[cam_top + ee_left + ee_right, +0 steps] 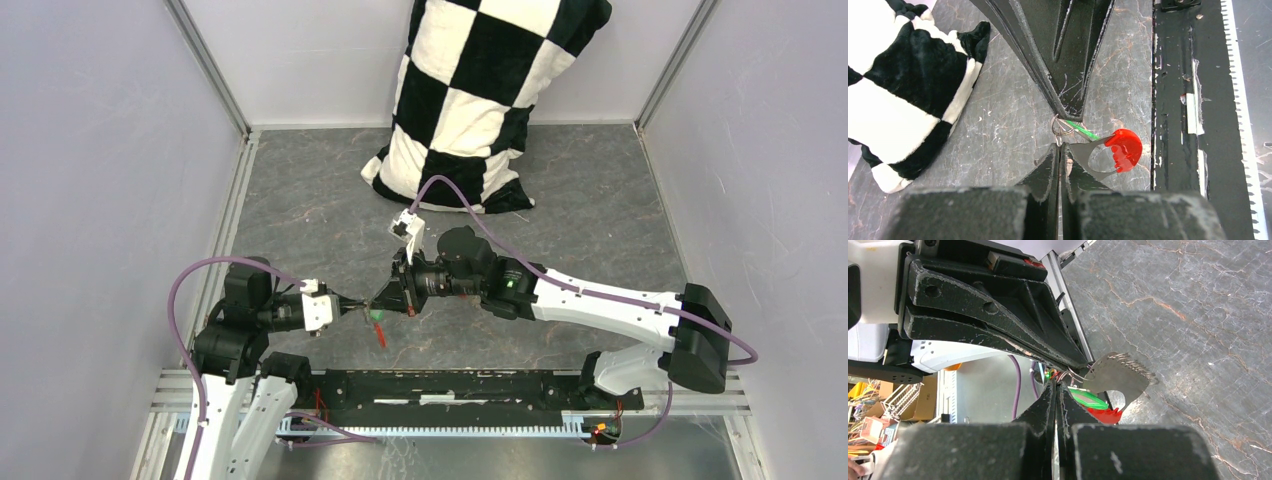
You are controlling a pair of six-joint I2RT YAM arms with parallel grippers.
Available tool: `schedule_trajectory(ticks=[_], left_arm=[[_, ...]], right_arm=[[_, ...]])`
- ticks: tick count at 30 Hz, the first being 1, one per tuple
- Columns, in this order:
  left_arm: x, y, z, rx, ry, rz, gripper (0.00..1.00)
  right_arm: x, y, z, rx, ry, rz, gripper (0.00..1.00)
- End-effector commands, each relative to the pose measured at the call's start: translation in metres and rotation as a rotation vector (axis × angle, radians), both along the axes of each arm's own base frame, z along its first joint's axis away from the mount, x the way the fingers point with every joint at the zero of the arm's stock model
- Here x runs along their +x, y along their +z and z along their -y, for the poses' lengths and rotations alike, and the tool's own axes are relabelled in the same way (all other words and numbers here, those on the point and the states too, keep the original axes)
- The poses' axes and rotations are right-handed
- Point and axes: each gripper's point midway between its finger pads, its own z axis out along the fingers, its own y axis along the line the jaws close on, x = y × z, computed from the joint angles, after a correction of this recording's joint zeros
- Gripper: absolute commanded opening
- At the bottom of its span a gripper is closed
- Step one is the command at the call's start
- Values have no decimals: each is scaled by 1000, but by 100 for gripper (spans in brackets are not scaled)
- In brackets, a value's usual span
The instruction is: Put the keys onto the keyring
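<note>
My left tool (1060,149) is pinched shut on the keyring (1081,156), gripping it at the grey edge of the fob, right where the thin wire rings join. The fob's red end sticks out to one side of my fingertips. My right tool (1055,386) meets it tip to tip, also closed, clamped on the green key (1088,399). The key's shaft crosses the wire rings; I cannot tell whether it is threaded through. Both tools sit over the near part of the grey counter (300,200), just beyond the black rail (450,385). A checked cushion (470,90) leans at the far wall, well apart
</note>
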Motion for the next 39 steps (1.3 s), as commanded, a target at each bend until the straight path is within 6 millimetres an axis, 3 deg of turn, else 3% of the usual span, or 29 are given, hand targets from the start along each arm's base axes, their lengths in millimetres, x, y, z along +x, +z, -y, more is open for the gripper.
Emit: schedule_trajectory(ticks=[1,15,23,27,35,39], left_arm=[[1,-4,0,-2,13,-23,2],[4,8,5,-63,16,-40,2],[16,34,14,-189,40,-73,2],[16,45,16,-220,40,-73,2],[4,61,16,-232,17,-67,3],[-3,59,15,-207,-4,-57,12]], right_arm=[[3,54,-13,156,-5,72,0],[-12,54,-29,148,42,68,0],[-8,89,-37,157,47,101,0],[-12,96,-43,156,72,75,0],[-6,89,-35,113,53,71,0],[-2,91,-25,120,43,67,0]])
